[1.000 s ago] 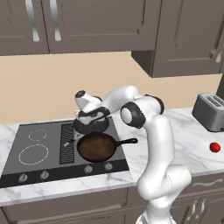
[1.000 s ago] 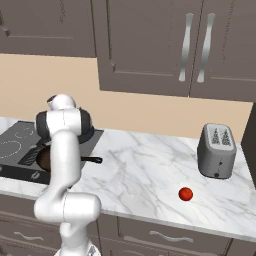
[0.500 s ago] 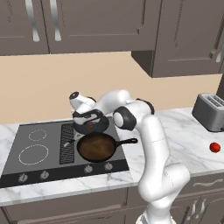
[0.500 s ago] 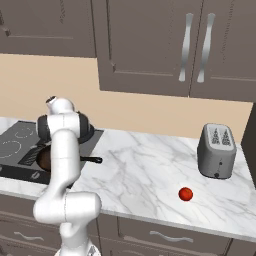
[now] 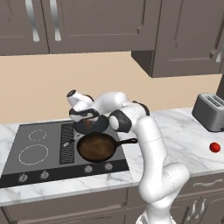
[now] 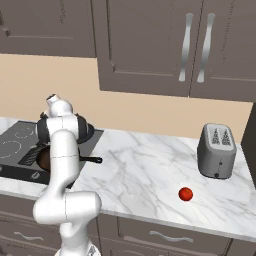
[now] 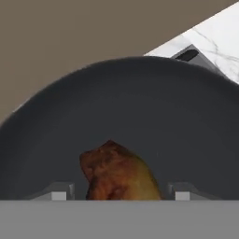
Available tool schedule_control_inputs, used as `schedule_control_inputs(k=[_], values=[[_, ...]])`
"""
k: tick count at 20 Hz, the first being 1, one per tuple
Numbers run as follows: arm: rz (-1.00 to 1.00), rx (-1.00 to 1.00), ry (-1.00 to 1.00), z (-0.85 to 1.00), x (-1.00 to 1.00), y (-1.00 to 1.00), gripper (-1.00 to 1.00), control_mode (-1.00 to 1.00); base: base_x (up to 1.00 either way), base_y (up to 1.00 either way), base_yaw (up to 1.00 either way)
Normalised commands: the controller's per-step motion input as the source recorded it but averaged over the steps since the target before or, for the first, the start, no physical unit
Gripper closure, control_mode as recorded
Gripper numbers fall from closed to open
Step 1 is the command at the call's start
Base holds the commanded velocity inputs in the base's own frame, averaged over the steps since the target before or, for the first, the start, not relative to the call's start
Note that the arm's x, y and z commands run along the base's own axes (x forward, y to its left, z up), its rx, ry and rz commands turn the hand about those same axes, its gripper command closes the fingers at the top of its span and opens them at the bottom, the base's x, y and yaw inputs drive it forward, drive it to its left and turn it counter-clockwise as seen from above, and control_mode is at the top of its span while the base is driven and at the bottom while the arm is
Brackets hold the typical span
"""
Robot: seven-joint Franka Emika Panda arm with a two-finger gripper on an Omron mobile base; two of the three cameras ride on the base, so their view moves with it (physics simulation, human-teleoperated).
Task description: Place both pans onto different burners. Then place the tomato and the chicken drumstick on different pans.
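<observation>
The matte-black skillet [image 7: 140,107] sits on the back right burner of the cooktop [image 5: 48,162]. The chicken drumstick [image 7: 119,175] lies inside it. My gripper [image 7: 119,191] hangs low over the skillet [image 5: 98,124], open. Its fingertips [image 7: 58,191] stand on either side of the drumstick with a small gap on each side. The glossy brown pan [image 5: 97,146] rests on the front right burner, handle pointing right. The tomato [image 5: 214,147] lies far right on the marble counter. In the right base view the tomato [image 6: 185,194] sits in front of the toaster.
Two left burners [image 5: 33,153] show bare white rings. A silver toaster [image 5: 210,111] stands at the counter's right end. Knobs [image 5: 89,168] line the cooktop's front edge. Wall cabinets hang above. Open marble [image 6: 145,165] lies between cooktop and toaster.
The hand has swung slightly left over the skillet. Pans and tomato have not moved.
</observation>
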Motion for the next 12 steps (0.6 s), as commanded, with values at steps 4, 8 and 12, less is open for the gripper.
schedule_control_inputs(k=[4, 8, 12], values=[[-0.09, 0.0, 0.0, 0.0, 0.0, -0.24, -1.0, -1.0, 0.0, 0.0, 0.0], [-0.07, 0.0, 0.0, 0.05, 0.0, -0.26, -1.0, -1.0, 0.0, 0.0, 0.0], [-0.06, 0.06, 0.0, 0.33, 0.0, -0.17, -1.0, -1.0, 0.0, 0.0, 0.0]])
